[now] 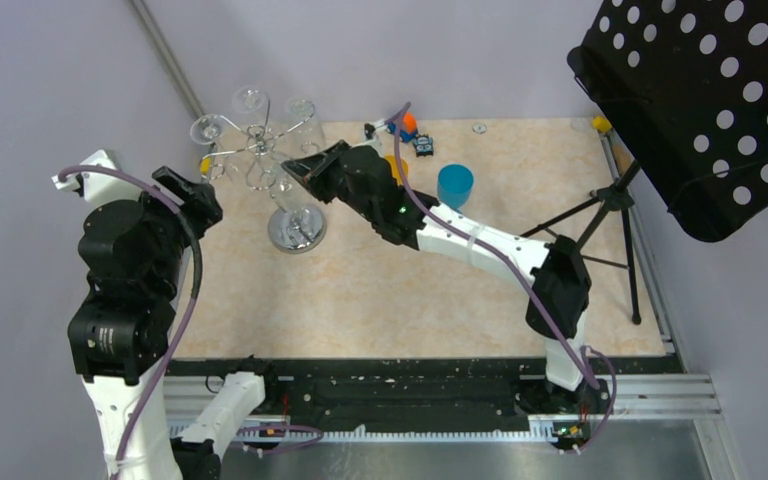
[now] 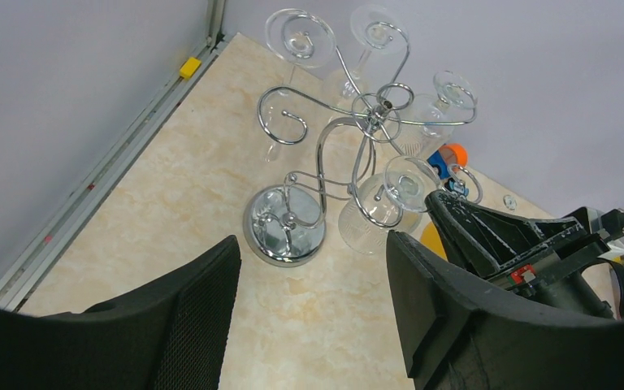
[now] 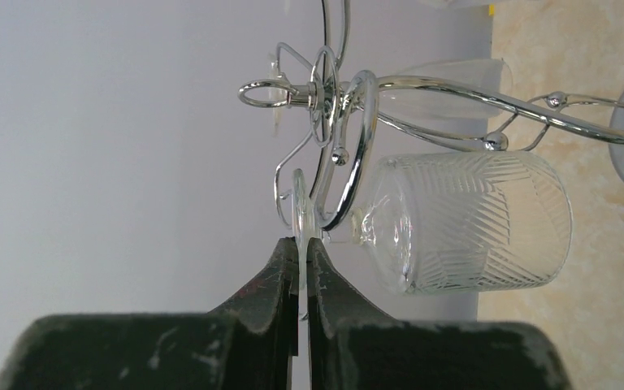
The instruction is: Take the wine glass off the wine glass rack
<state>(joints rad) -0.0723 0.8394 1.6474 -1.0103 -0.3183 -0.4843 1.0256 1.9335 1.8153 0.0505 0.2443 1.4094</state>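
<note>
In the middle of the right wrist view, the glass (image 3: 471, 223) hung from a curled hook of the rack (image 3: 357, 138), not yet lifted off, its patterned bowl to the right of the hook and its flat foot edge-on to the left. The right hand (image 3: 301, 242) was clenched on the rim of that foot, both fingers pressed against it. Other glasses (image 2: 299, 36) hung from the hooks toward the top of the left wrist view. In the top view the rack stood at the upper left of the table (image 1: 410, 290). The left hand (image 2: 313, 244) was released, jaws wide apart and holding nothing, at the left edge of the table, apart from the rack. A blue cup (image 1: 455, 185) stood just right of the right arm, and a black music stand (image 1: 700, 100) filled the upper right corner.
</note>
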